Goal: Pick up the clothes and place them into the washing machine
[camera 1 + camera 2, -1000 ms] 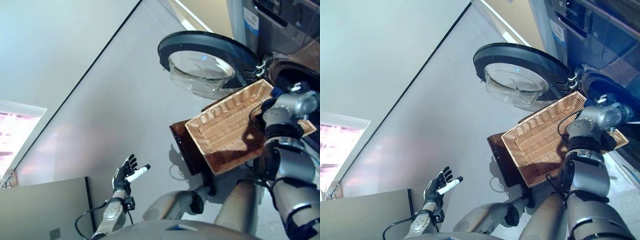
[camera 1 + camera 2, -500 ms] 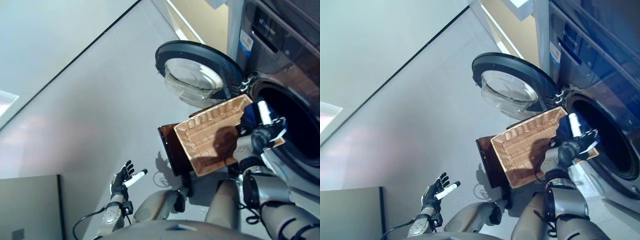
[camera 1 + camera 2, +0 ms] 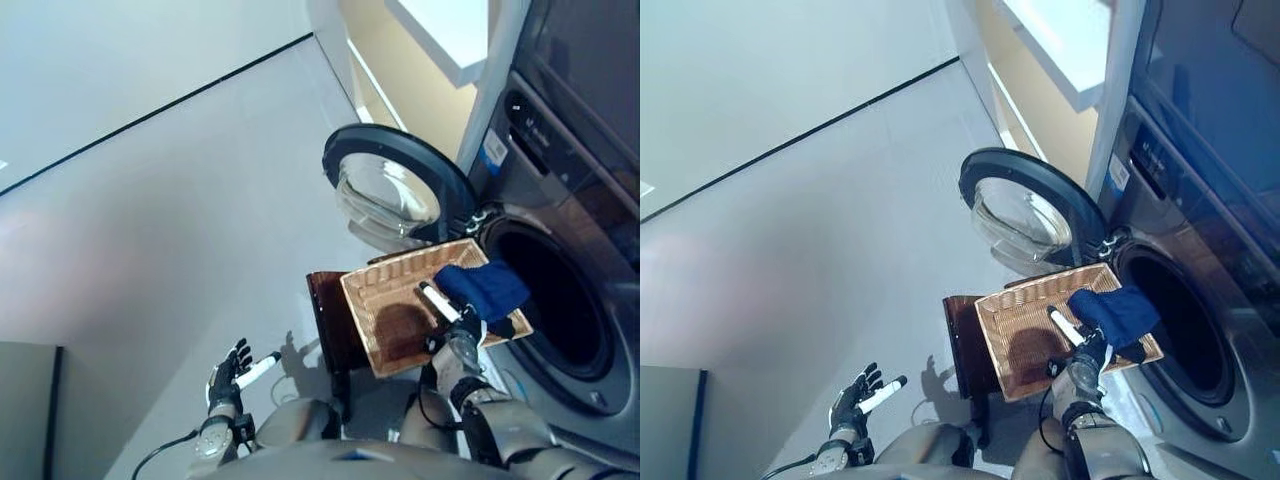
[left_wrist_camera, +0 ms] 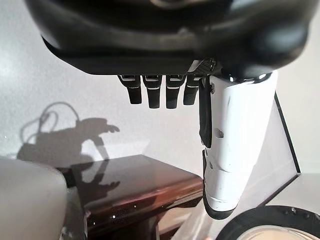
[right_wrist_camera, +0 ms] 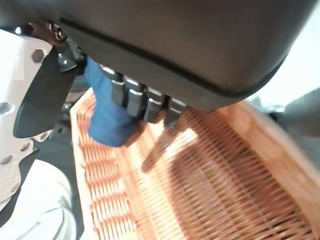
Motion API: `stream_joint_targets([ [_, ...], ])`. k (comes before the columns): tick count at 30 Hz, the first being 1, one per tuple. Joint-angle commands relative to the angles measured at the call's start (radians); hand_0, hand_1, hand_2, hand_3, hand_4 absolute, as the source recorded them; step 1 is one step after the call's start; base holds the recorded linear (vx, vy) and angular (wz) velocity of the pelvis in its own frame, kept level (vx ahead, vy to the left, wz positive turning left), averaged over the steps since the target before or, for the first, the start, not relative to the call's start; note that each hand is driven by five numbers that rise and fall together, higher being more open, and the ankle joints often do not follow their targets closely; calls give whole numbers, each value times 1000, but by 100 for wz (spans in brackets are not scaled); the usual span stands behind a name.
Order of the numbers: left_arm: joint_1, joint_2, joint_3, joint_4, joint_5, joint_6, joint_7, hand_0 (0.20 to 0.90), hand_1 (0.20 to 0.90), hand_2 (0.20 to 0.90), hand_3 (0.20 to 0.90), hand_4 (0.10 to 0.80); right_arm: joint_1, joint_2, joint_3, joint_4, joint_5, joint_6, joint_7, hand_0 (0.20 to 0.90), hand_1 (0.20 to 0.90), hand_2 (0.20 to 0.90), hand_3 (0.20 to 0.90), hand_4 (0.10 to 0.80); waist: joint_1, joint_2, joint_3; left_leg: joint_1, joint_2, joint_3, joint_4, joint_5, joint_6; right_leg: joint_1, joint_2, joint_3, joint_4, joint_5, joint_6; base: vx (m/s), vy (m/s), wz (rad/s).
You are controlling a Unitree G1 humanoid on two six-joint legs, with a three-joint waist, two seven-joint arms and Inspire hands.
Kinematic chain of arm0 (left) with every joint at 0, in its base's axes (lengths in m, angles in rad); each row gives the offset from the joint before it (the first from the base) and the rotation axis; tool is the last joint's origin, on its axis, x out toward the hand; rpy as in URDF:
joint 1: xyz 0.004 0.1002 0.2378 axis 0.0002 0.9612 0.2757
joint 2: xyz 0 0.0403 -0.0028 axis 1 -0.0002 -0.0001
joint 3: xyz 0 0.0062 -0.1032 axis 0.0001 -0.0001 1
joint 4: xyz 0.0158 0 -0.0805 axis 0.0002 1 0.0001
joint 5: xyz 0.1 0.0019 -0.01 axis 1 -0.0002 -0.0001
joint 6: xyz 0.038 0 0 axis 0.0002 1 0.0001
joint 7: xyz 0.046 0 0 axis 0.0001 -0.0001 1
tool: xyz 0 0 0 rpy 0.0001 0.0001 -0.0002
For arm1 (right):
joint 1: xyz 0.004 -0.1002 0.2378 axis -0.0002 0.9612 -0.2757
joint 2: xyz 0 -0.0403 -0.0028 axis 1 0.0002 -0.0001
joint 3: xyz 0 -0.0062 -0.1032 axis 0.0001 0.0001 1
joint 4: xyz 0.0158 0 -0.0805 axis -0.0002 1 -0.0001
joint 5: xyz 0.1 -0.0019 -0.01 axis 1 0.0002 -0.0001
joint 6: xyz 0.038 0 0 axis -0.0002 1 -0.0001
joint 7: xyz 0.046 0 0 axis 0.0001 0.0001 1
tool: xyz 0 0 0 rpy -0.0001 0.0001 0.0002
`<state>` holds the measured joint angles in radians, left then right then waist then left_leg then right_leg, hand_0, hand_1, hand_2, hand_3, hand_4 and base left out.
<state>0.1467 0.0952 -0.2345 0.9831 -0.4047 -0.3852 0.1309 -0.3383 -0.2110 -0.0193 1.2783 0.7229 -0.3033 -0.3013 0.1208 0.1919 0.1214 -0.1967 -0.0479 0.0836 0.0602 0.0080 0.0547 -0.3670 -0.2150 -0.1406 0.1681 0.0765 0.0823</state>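
In the lower right of the eye views, the right hand [image 3: 455, 335] hovers over a wicker basket [image 3: 385, 310] with its fingers relaxed and loose, holding nothing. A blue cloth [image 3: 483, 289] lies on the basket's right end, just beside the washing machine [image 3: 575, 250] drum opening, its door [image 3: 395, 195] swung wide. The left hand [image 3: 232, 372], lower left, is spread and empty above the floor [image 3: 170, 220].

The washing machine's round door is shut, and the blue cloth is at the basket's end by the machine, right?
Not quite. The washing machine's round door is swung wide open, as the right eye view shows. The rest holds: the blue cloth is at the basket's end by the machine, with the right hand at it.
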Motion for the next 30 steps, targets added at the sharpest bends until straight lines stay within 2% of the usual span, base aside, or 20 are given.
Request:
stream_joint_targets([
  [1, -20, 41, 56, 22, 22, -36, 20, 900, 900, 900, 900, 800, -32, -12, -40, 14, 5, -40, 21, 900, 900, 900, 900, 800, 23, 3, -26, -58, 9, -22, -9, 33, -70, 112, 36, -35, -31, -75, -19, 41, 4, 6],
  [7, -23, 45, 52, 14, 27, -46, 39, 900, 900, 900, 900, 800, -37, -3, -76, 18, 65, -67, 15, 900, 900, 900, 900, 800, 20, 13, -22, -60, 0, -23, -15, 39, -65, 105, 32, -39, -30, -65, -19, -10, 21, -1],
  [8, -19, 47, 51, 5, 26, -50, 46, 900, 900, 900, 900, 800, -54, -24, -57, 43, -30, -59, -45, 900, 900, 900, 900, 800, 22, 20, -17, -68, -4, -23, -14, 39, -63, 94, 30, -39, -25, -62, -18, -111, 58, 1],
  [9, -18, 63, 49, 3, 44, -49, 69, 900, 900, 900, 900, 800, -114, -71, 52, 97, -319, 2, -205, 900, 900, 900, 900, 800, 31, 31, -5, -81, -6, -21, -7, 41, -62, 74, 30, -36, -14, -60, -20, -117, 53, 3],
  [10, -21, 69, 50, 0, 50, -54, 89, 900, 900, 900, 900, 800, -133, -67, 122, 76, -443, 36, -246, 900, 900, 900, 900, 800, 31, 33, 1, -87, -4, -19, -4, 44, -61, 64, 32, -33, -7, -58, -21, -92, 32, 6],
  [11, -21, 69, 51, 0, 51, -54, 89, 900, 900, 900, 900, 800, -133, -67, 122, 75, -444, 37, -248, 900, 900, 900, 900, 800, 30, 33, 2, -87, -4, -19, -4, 44, -61, 64, 32, -33, -7, -58, -21, -43, 3, 2],
  [12, -34, 79, 52, 21, 79, -55, 123, 900, 900, 900, 900, 800, -146, -72, 226, 46, -617, 89, -268, 900, 900, 900, 900, 800, 25, 29, 15, -94, 1, -17, 0, 48, -61, 53, 36, -29, 5, -59, -25, -22, -11, 6],
  [14, -39, 79, 57, 24, 83, -51, 130, 900, 900, 900, 900, 800, -148, -81, 253, 48, -652, 111, -256, 900, 900, 900, 900, 800, 24, 26, 20, -99, 1, -19, 4, 48, -61, 48, 37, -28, 9, -59, -26, -35, -15, 1],
  [15, -36, 83, 57, -19, 91, -45, 128, 900, 900, 900, 900, 800, -206, -109, 359, 84, -792, 178, -243, 900, 900, 900, 900, 800, 32, 24, 31, -121, 1, -23, 17, 50, -60, 29, 38, -30, 21, -58, -30, -72, -16, 0],
  [17, -26, 87, 53, -70, 93, -42, 117, 900, 900, 900, 900, 800, -258, -122, 431, 128, -902, 226, -243, 900, 900, 900, 900, 800, 40, 26, 49, -143, 3, -24, 32, 52, -59, 9, 38, -30, 34, -56, -32, -98, -14, 4],
  [20, -29, 95, 43, -133, 92, -37, 100, 900, 900, 900, 900, 800, -324, -151, 520, 171, -1027, 271, -230, 900, 900, 900, 900, 800, 47, 27, 88, -181, 5, -25, 57, 57, -59, -25, 38, -30, 52, -54, -36, -98, -18, 3],
  [23, -36, 95, 29, -193, 87, -28, 87, 900, 900, 900, 900, 800, -367, -169, 552, 218, -1089, 313, -229, 900, 900, 900, 900, 800, 53, 25, 124, -220, 9, -31, 83, 61, -61, -56, 39, -38, 70, -57, -43, -84, -52, 7],
  [26, -39, 101, 20, -250, 87, -22, 84, 900, 900, 900, 900, 800, -401, -183, 562, 249, -1114, 343, -232, 900, 900, 900, 900, 800, 60, 22, 144, -246, 12, -38, 98, 64, -64, -75, 40, -46, 87, -62, -48, -53, -53, 14],
  [30, -50, 117, 21, -309, 97, -7, 98, 900, 900, 900, 900, 800, -441, -254, 551, 265, -1135, 372, -232, 900, 900, 900, 900, 800, 66, 14, 182, -296, 16, -45, 139, 60, -69, -112, 40, -57, 125, -73, -60, -48, -62, 21],
])
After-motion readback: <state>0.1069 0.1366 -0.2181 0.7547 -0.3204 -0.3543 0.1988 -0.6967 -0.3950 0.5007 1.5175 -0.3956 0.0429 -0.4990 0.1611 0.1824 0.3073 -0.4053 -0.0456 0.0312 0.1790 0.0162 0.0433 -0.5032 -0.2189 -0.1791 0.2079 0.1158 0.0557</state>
